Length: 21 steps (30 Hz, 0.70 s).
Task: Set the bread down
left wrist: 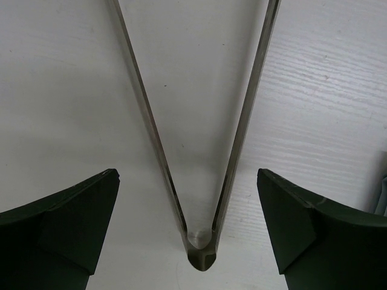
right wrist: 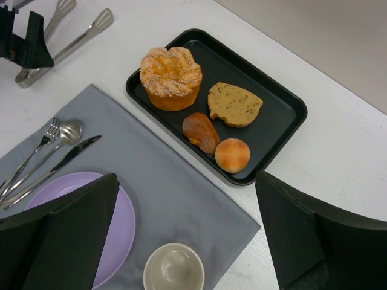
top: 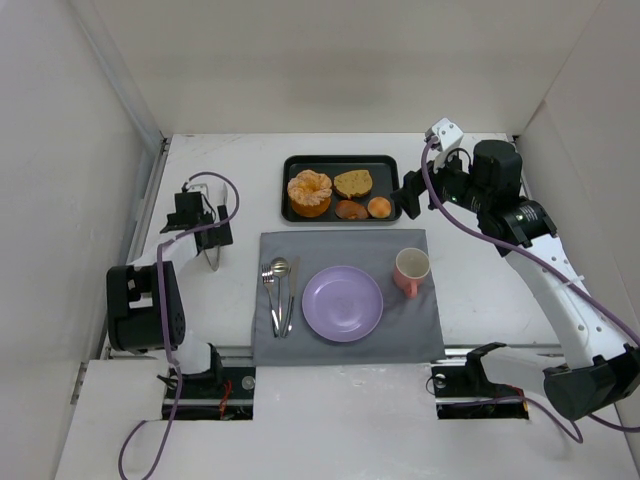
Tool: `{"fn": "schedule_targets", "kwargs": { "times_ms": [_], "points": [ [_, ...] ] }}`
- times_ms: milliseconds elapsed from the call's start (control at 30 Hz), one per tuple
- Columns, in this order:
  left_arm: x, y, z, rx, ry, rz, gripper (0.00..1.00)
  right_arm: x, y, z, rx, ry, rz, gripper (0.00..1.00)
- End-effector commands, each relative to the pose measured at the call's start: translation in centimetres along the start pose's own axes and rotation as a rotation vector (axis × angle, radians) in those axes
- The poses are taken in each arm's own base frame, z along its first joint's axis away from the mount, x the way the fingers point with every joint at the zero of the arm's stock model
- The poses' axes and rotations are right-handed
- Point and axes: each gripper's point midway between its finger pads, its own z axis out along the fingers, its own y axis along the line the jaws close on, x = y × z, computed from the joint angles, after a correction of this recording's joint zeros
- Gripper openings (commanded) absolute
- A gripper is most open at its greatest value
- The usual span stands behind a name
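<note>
Bread [top: 309, 192]: in black tray [top: 340, 159].
Left gripper [left wrist: 187, 175]: jaws apart, straddling the hinge end of tongs [left wrist: 242, 121].
Right gripper [right wrist: 187, 178]: jaws apart, empty, at tray's 3 o'clock.

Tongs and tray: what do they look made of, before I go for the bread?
Tongs: polished metal, likely steel; silvery arms with bright reflections. Tray: matte black, probably plastic or coated metal; dull even sheen, can't tell which.
</note>
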Motion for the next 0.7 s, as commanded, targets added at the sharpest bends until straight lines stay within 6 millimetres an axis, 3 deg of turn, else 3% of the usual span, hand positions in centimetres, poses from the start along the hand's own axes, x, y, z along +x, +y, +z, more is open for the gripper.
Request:
{"fn": "schedule_targets", "kwargs": {
  "times_ms": [0, 333, 667],
  "points": [
    [-2.3, 0.0, 0.0, 0.011, -0.052, 0.002, 0.96, -1.8, 0.2, -0.5, -0.007, -0.070, -0.036, 1.00],
    [-1.6, -0.2, 1.0, 0.018, -0.020, 0.005, 0.94, -1.9, 0.3, -0.5, -0.016, -0.071, -0.036, 1.00],
    [-2.2, -0.3, 1.9, 0.018, -0.017, 0.024, 0.92, -1.5, 0.3, -0.4, -0.017, -0.063, -0.042, 1.00]
  ]
}}
